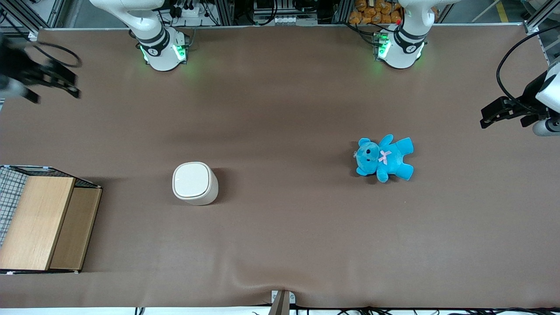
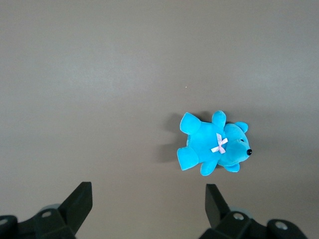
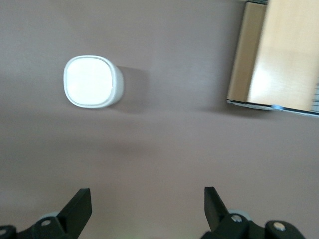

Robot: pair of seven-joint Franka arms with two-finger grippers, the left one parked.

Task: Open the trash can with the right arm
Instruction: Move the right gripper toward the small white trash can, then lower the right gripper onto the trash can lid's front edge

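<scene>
The trash can [image 1: 194, 183] is a small cream-white bin standing upright on the brown table, its flat lid shut. It also shows in the right wrist view [image 3: 92, 81]. My right gripper [image 1: 72, 85] hangs above the table at the working arm's end, farther from the front camera than the trash can and well apart from it. In the right wrist view the gripper [image 3: 145, 199] is open and empty, its black fingers [image 3: 79, 204] wide apart over bare table.
A wooden box with wire mesh [image 1: 43, 221] stands at the working arm's end, nearer the front camera than my gripper; it also shows in the right wrist view [image 3: 279, 59]. A blue teddy [image 1: 385, 157] lies toward the parked arm's end.
</scene>
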